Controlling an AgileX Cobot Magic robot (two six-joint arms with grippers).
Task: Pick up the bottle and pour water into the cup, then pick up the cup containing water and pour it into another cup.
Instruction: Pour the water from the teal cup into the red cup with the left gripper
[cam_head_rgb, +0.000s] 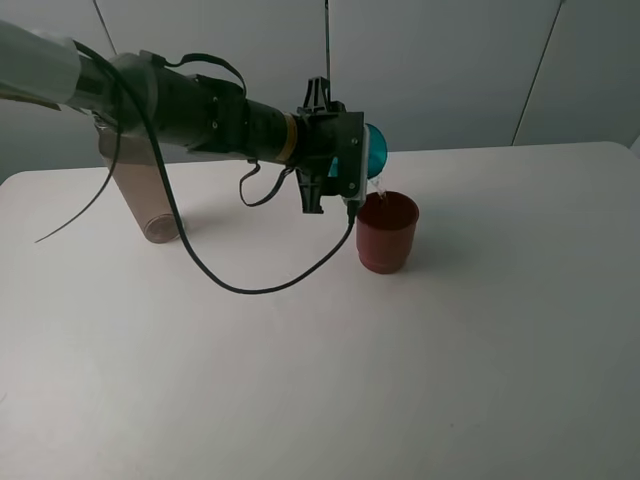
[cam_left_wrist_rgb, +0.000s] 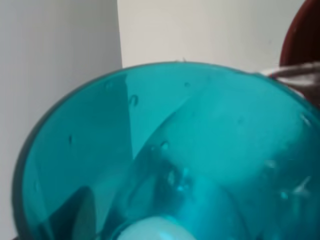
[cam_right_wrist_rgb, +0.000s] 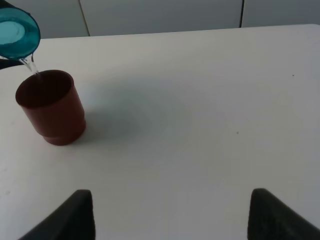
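My left gripper (cam_head_rgb: 352, 160) is shut on the teal cup (cam_head_rgb: 376, 150) and holds it tipped on its side over the red cup (cam_head_rgb: 387, 232). A thin stream of water (cam_head_rgb: 376, 190) falls from the teal rim into the red cup. The teal cup fills the left wrist view (cam_left_wrist_rgb: 170, 160), with the red cup's rim (cam_left_wrist_rgb: 304, 45) at the edge. The right wrist view shows the teal cup (cam_right_wrist_rgb: 17, 32), the falling water and the red cup (cam_right_wrist_rgb: 50, 107). My right gripper (cam_right_wrist_rgb: 170, 220) is open, empty and well away from both cups. The bottle (cam_head_rgb: 148, 200) stands at the back left, its top hidden behind my left arm.
The white table (cam_head_rgb: 330, 380) spreads out in front and to the right. A black cable (cam_head_rgb: 230, 285) hangs from the left arm and loops low over the table in front of the bottle and beside the red cup. A pale wall stands behind.
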